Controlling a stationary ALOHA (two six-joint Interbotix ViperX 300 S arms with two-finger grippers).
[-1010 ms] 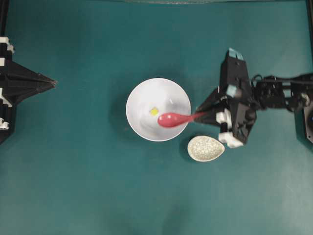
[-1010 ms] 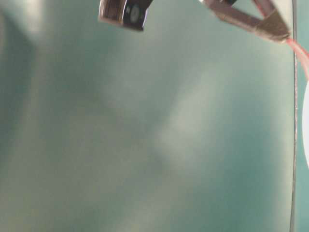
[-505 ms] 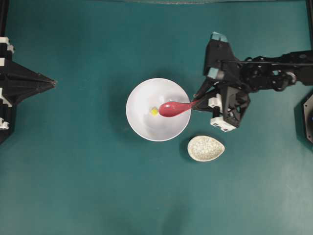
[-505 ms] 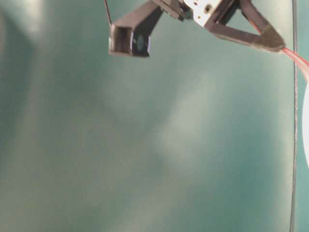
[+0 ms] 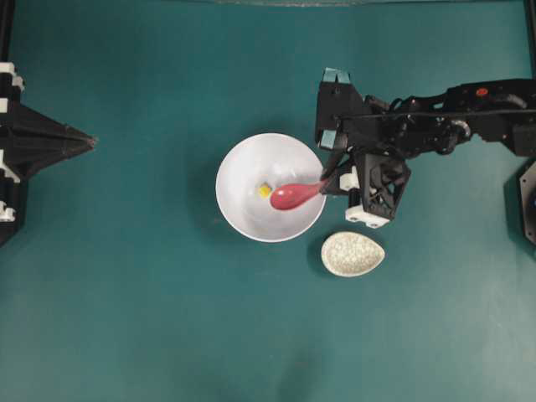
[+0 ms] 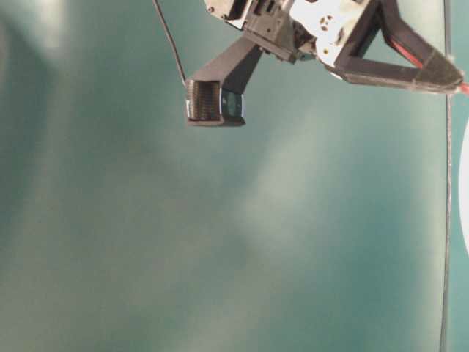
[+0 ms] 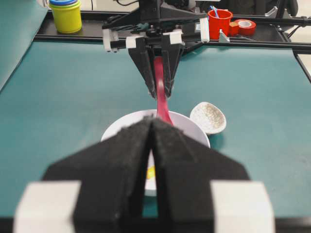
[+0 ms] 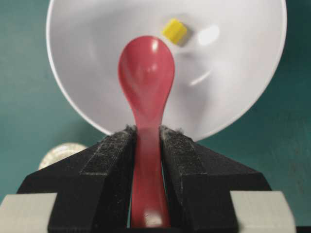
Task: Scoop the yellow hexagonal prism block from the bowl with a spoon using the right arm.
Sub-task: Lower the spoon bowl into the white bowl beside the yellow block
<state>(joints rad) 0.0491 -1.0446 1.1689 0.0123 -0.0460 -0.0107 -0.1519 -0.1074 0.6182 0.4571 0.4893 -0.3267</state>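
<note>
Inside the bowl (image 5: 270,188), near its centre, you have the yellow hexagonal prism block (image 5: 265,191) lying on the white floor, not yet in the spoon (image 5: 293,195). Your right gripper (image 8: 147,145) is clamped on the spoon's handle, its two pads pressed against either side of the pink-red stem, with the scoop pushed out ahead over the bowl. Over the last second your right arm (image 5: 435,126) has swung in toward the bowl, and the scoop has stayed right beside the block. In the right wrist view the block sits just beyond the scoop's tip and a little to its right, so whether the two already touch I cannot tell.

That leaves you lined up for the scoop itself: you likely need to get the tip down and under the block, then push toward the far wall of the bowl. Such a tiny block may skid away rather than ride up.

Well away from the bowl, your left gripper (image 7: 150,160) waits with its fingers closed together and nothing between them. The small speckled dish (image 5: 353,254) sits just beside the bowl, clear of the spoon.
</note>
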